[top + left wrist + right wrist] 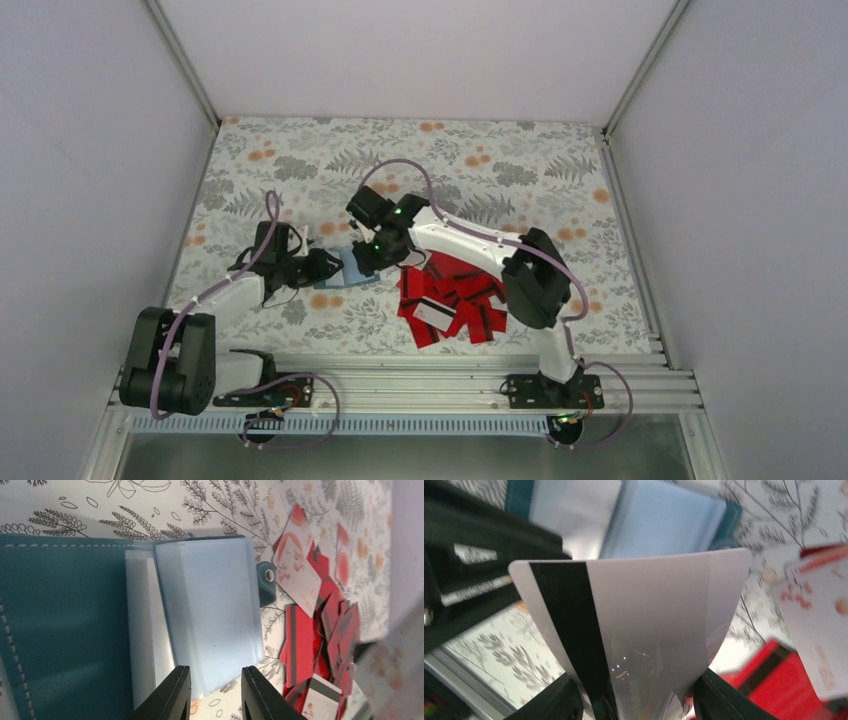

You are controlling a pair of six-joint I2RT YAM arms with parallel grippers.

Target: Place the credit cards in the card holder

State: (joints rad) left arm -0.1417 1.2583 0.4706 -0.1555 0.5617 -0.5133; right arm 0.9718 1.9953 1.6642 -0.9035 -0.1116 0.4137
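The card holder (65, 620) lay open on the floral counter (500, 170), left of centre between the two arms. Its teal cover was spread flat and its clear pockets (210, 610) fanned up from the spine. The snap tab (267, 580) stuck out on the side nearest the pile.

The left claw (216, 692) was narrow, its two black fingers parted at the near edge of the clear pockets. The right claw (644, 700) hung just above the open holder and gripped a striped card (649, 610) by its lower edge. That card was pale with a black stripe down one side. It bowed between the fingers, and its free end pointed toward the pockets. Whether that end touched them could not be told.

The other credit cards (455, 300) lay in a loose, overlapping heap just right of the holder, under the right arm's forearm. Most were red, some showed a black stripe, and a white-faced card (297, 572) with red markings rested close to the snap tab.
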